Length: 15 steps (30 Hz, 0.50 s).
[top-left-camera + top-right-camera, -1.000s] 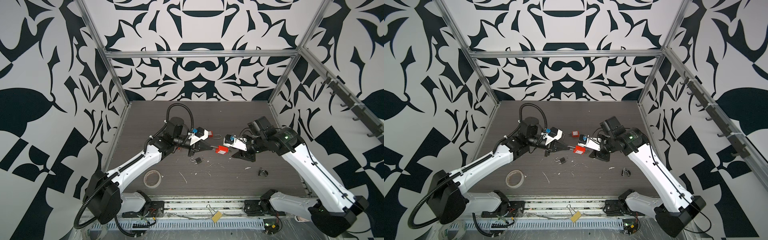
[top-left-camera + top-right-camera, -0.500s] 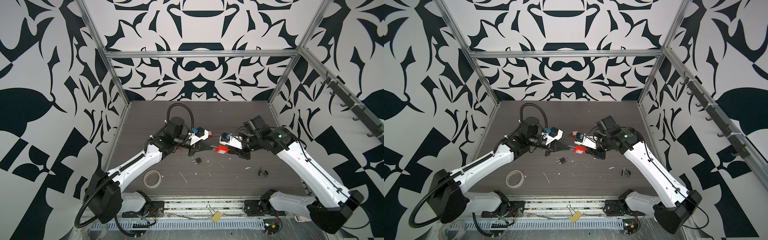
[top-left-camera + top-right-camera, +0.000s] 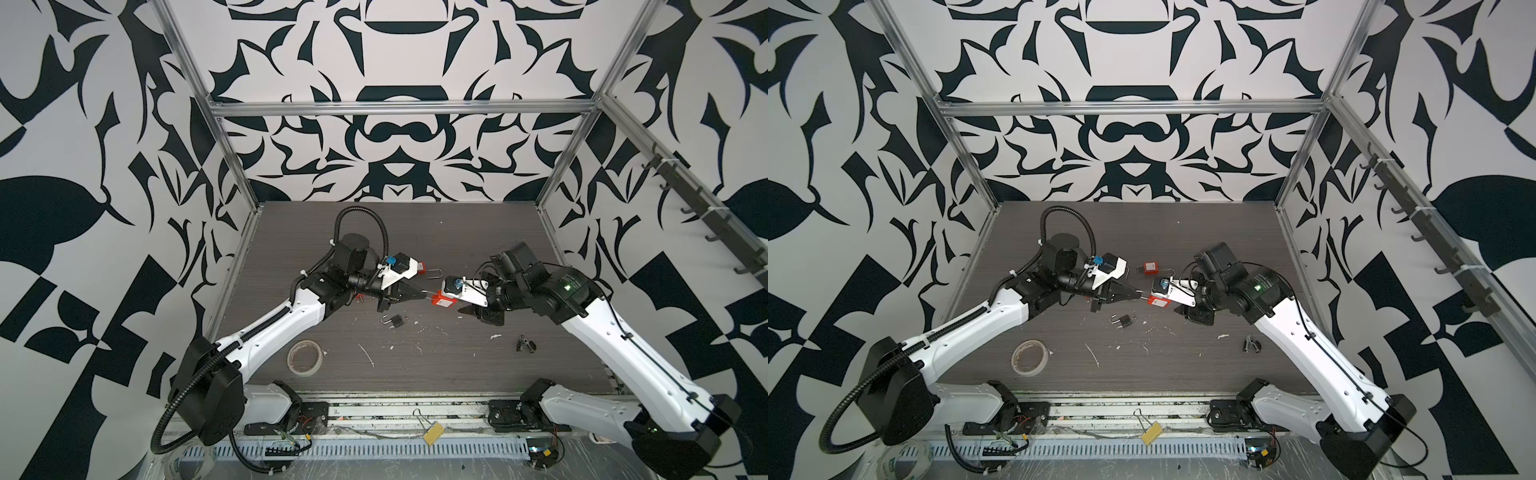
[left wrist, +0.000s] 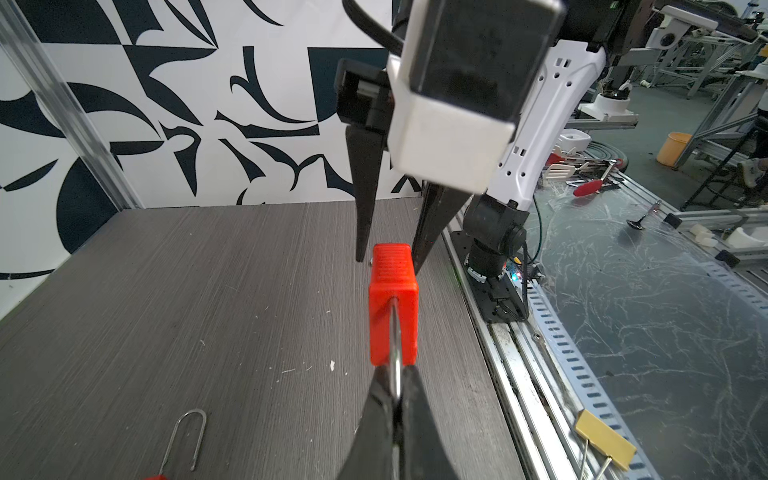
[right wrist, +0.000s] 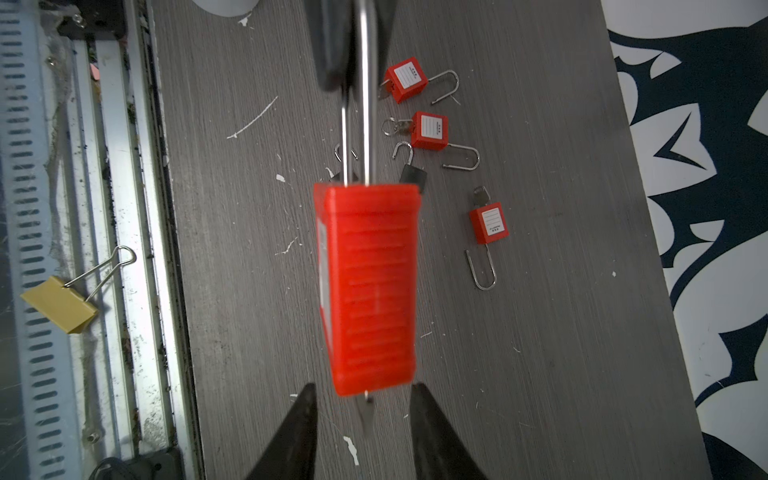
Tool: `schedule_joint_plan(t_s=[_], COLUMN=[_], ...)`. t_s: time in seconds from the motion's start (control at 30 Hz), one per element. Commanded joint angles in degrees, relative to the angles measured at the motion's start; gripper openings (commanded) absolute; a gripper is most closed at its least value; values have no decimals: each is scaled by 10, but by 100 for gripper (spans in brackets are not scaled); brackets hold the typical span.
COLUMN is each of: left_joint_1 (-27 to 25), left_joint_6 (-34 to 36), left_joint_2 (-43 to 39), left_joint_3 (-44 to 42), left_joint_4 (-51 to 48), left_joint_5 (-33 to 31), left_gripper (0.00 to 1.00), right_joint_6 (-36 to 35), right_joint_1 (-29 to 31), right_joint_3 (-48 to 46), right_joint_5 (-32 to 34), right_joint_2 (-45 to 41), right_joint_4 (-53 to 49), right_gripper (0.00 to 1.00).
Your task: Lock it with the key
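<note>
My left claw [image 3: 1137, 296]: pinched tight on the red padlock [image 3: 1158, 301], by its shackle.
My right claw [image 3: 1170, 306]: at its three o'clock.
Black padlock [image 3: 1125, 320]: at its seven o'clock.

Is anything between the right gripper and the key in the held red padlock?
Nothing visible. The right gripper stands open around the key, which sticks out of the red padlock; the left gripper pinches its shackle.

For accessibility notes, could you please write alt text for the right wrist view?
A red padlock, its shackle pinched by the left gripper, is held with its base just beyond the open right gripper; three more red padlocks lie on the table behind it.
</note>
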Motion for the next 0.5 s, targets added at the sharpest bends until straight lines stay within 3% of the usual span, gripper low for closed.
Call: schedule_joint_plan(t_s=[0.0, 0.47], left_joint_1=[-3, -4], left_joint_6=[11, 16], left_joint_2=[-2, -5], left_joint_3=[11, 15], left_joint_4=[-8, -23], left_joint_5=[24, 33], left_gripper=[0, 0], right_joint_6=[-9, -9], right_joint_1=[2, 2], right_joint_3=[45, 30], right_joint_5=[-22, -61], right_joint_2=[18, 27], right_joint_4=[-54, -36], right_gripper=[38, 18])
